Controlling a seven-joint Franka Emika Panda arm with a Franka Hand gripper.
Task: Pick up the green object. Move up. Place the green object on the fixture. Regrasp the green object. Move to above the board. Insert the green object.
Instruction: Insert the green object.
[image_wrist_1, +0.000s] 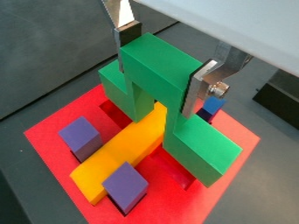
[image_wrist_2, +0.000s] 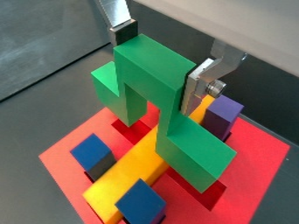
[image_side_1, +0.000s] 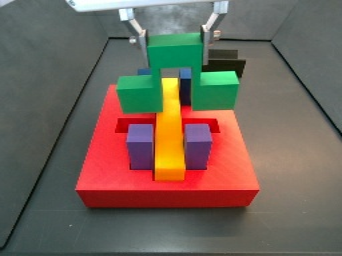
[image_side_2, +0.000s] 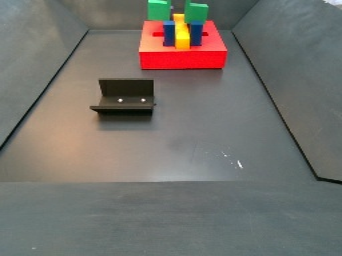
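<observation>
Dark walled floor (image_side_2: 174, 120); gripper (image_wrist_1: 163, 70) clamps the green object (image_wrist_1: 163, 96) above the board's (image_side_1: 167, 185) yellow bar (image_side_1: 170, 130).

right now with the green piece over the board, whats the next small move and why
Probably a small shift left, as seen in the first side view, while lowering. The gripper is shut on the green object, which is held above the yellow bar on the board, its legs not yet down on either side of the bar. In that side view it looks a little too far right of its slots, so ease it left and down before opening.
</observation>
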